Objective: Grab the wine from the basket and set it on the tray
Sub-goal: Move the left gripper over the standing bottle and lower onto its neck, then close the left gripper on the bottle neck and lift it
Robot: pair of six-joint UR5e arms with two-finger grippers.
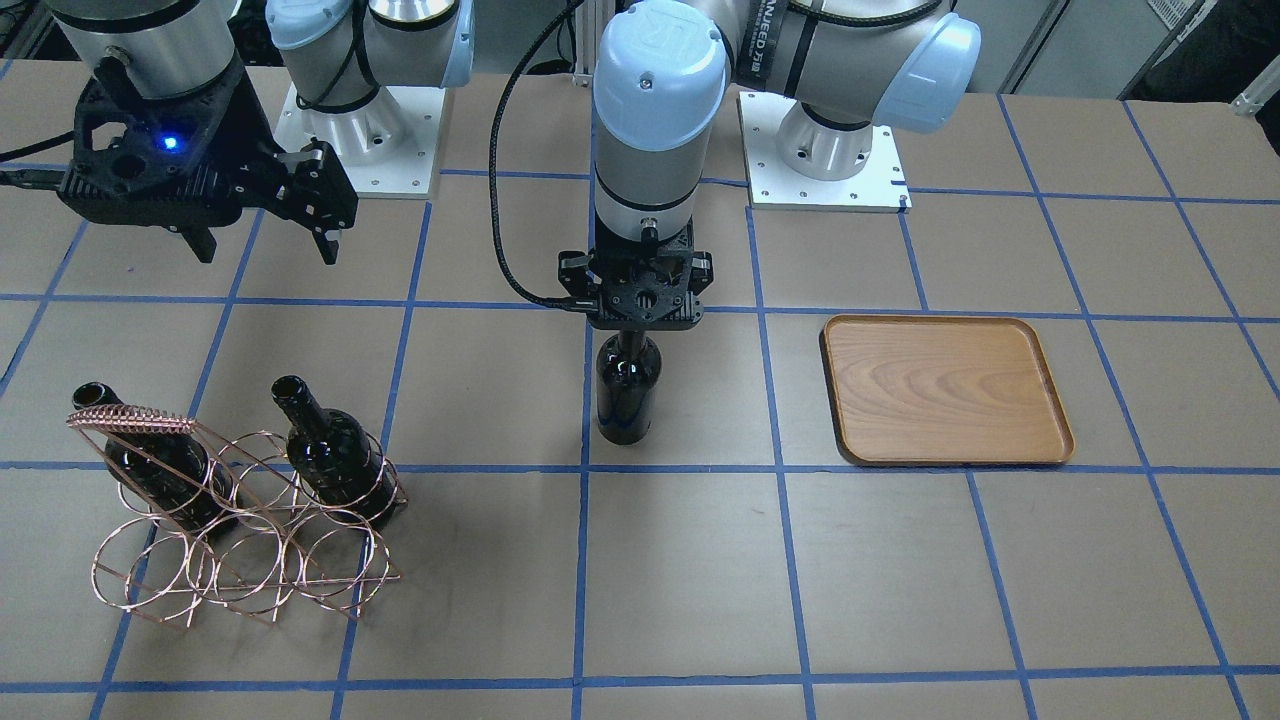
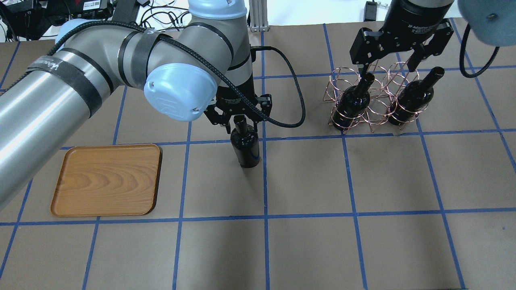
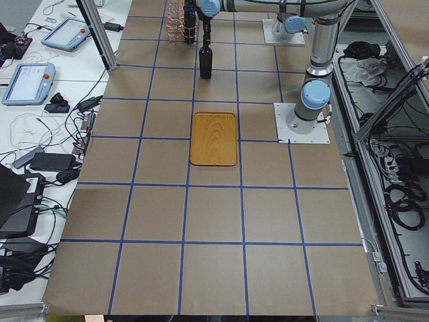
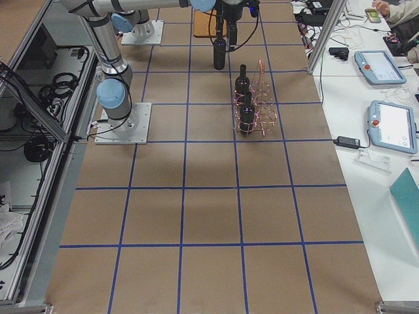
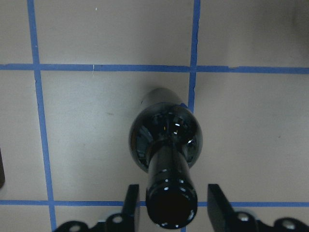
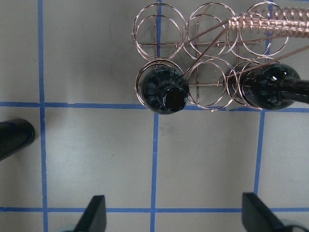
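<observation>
Tray (image 2: 107, 181) is lying flat on the surface (image 2: 306, 241) on the robot's left side, carrying nothing. Well apart to its right, the wine (image 2: 245, 145) is standing upright on the surface near a blue tape line, long axis vertical, mouth pointing straight up. Left gripper (image 2: 241, 119) is hanging directly above it. In the wrist view its fingers (image 5: 131, 203) are straddling the neck just below the lip, released, with a thin gap showing on each side. Left arm is the nearer one to both bottle and tray. Judging: the next move is calling for a squeeze on the neck, a straight lift, then a carry toward the tray. Further right, the basket (image 2: 375, 108) is holding two more bottles (image 2: 352, 102), leaning neck-up. Right gripper (image 2: 388, 69) is hovering over them, fingers spread wide, gripping nothing.
</observation>
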